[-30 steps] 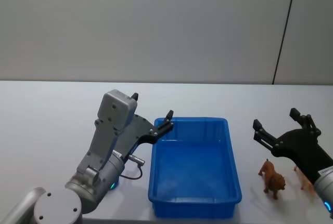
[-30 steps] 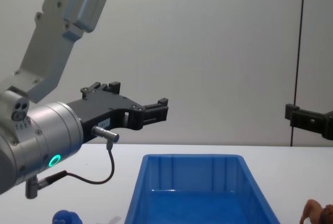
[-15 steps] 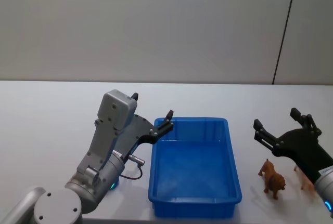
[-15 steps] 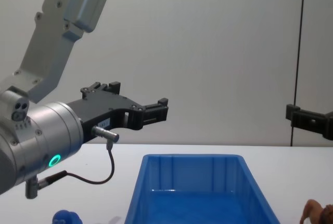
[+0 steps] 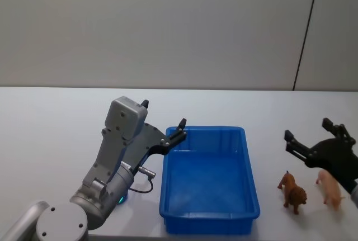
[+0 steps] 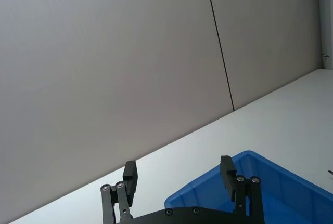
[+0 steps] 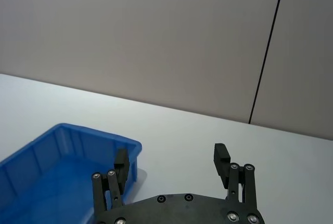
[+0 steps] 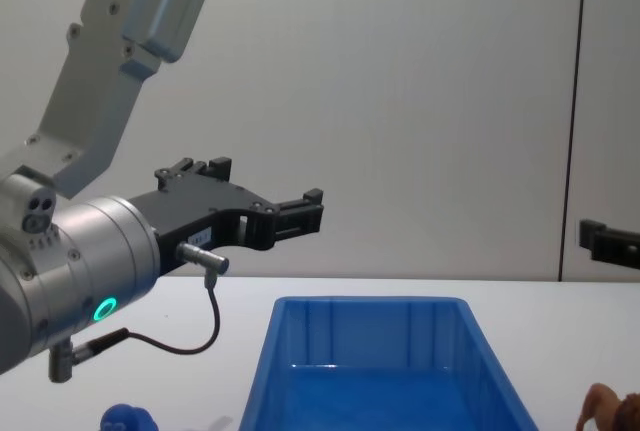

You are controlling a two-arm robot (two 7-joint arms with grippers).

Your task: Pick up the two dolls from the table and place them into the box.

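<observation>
The blue box [image 5: 208, 180] sits at the table's front centre, with nothing inside it. Right of it stand a brown animal doll [image 5: 292, 192] and a pale pink doll [image 5: 330, 188]. My right gripper [image 5: 309, 130] hovers open just above and behind these two, touching neither. My left gripper [image 5: 164, 115] hangs open over the box's left rear corner, holding nothing. In the chest view a fuzzy blue doll [image 8: 128, 419] lies low on the table under the left arm, left of the box [image 8: 370, 303], and the left gripper [image 8: 290, 206] is above the rim.
A grey wall with a dark vertical seam [image 5: 305, 34] closes off the back of the white table [image 5: 50, 135]. The left arm's cable [image 5: 144, 180] loops beside the box's left wall. The left wrist view has the box corner [image 6: 270, 178]; the right wrist view has its end [image 7: 78, 129].
My right gripper has shifted to the right, uncovering the pink doll beneath it. The left arm, the box and the dolls have stayed put.
</observation>
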